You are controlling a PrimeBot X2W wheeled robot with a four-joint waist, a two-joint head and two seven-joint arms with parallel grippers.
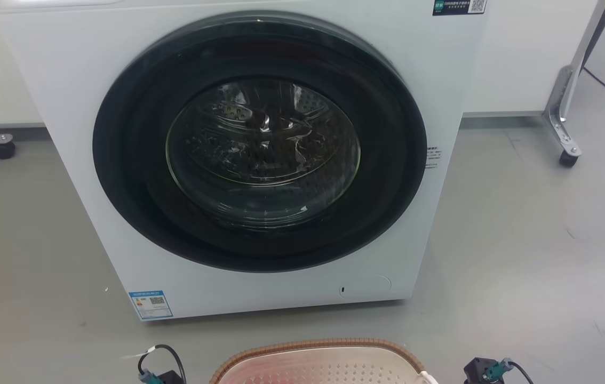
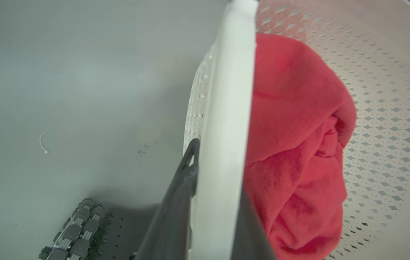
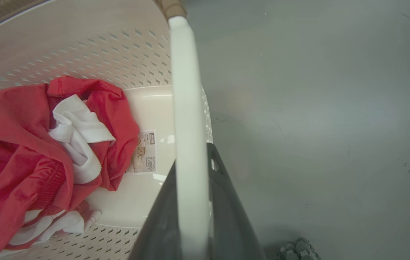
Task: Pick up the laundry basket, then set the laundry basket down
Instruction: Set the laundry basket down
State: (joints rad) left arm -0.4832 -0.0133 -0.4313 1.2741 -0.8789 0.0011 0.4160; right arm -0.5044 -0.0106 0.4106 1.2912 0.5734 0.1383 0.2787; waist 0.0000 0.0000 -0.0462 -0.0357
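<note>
Dark fingers of the left gripper [image 2: 219, 187] are clenched around the white left side handle [image 2: 226, 90] of the cream, perforated plastic laundry basket [image 2: 382, 108], one finger on each side of the bar. At the basket's right, the right gripper [image 3: 192, 180] is clamped the same way on the other white side handle [image 3: 185, 90].

Inside the basket a crumpled red garment [image 3: 9, 144] lies bundled with a white cloth [image 3: 78, 133], just beside a small printed label [image 3: 146, 151] on the smooth bottom.

From the head view, the basket's brown woven-look rim [image 1: 324, 344] shows at the near edge, just in front of a white front-loading washing machine [image 1: 68, 80] with a round dark glass door [image 1: 260, 149] that is closed. Whether the basket touches the grey floor [image 1: 521, 266] I cannot tell.

Farther off to the right, a metal stand on a caster [image 1: 564, 117] rests by the wall.
</note>
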